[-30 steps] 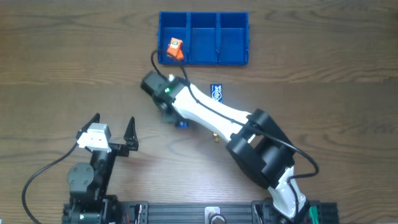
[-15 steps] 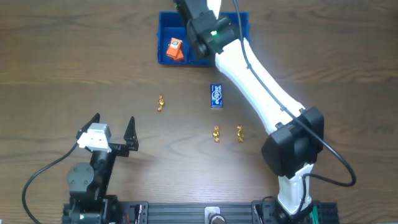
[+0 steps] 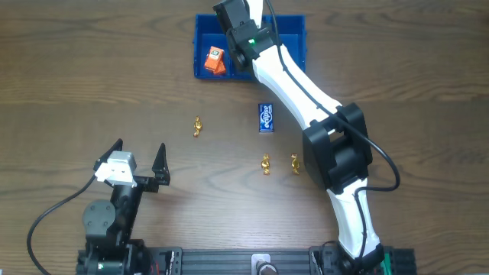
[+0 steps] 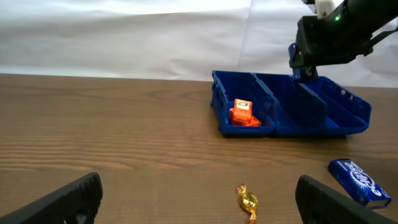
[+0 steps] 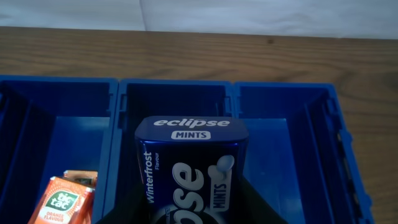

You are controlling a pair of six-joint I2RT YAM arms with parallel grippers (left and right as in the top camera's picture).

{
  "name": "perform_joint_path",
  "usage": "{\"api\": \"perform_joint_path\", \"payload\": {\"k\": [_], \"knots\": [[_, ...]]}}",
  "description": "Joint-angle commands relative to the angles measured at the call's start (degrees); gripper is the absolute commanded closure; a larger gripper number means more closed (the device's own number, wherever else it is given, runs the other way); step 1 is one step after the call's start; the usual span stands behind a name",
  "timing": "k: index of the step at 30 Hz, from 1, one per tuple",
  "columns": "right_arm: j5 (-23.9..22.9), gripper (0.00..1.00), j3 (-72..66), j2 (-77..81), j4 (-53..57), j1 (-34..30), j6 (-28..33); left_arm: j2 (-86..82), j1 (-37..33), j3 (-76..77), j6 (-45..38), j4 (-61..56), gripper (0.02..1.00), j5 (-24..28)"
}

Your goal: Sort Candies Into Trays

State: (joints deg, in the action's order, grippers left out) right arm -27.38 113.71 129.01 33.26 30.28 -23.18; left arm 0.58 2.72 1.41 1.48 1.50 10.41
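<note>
- Mint tin (image 5: 191, 168), right wrist view: clamped between the fingers of the right gripper (image 5: 191, 214), hanging over the middle compartment of the blue tray (image 5: 286, 149). Its long axis runs along the fingers, cap end pointing away from the wrist toward the tray's far wall, printed broad face toward the camera. An orange box (image 5: 61, 200) lies in the neighbouring end compartment.
- Top view: a second ago the right arm was low over mid-table; it has since swung up to the tray (image 3: 294, 46), and the right gripper (image 3: 231, 15) is now above it. Judged: pick done, only the release is left. A blue packet (image 3: 265, 117) and three gold candies (image 3: 198, 127) are unsorted on the table (image 3: 76, 92). The left gripper (image 3: 139, 156) is parked, spread wide, empty.
- Left wrist view: the right gripper (image 4: 305, 59) sits just above the tray's (image 4: 348, 106) middle compartment.
</note>
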Motion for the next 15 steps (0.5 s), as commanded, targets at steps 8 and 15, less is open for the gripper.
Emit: {"api": "perform_joint_path", "payload": {"k": [8,15], "knots": [[2.0,0.698,0.4,2.0,-0.9,-0.5,0.7,-0.3,-0.2,-1.1,-0.2,1.9,0.020,1.0],[2.6,0.375,0.4,2.3,-0.6,-0.5,0.5,-0.3,-0.2,-1.1,-0.2,1.9,0.020,1.0]]}}
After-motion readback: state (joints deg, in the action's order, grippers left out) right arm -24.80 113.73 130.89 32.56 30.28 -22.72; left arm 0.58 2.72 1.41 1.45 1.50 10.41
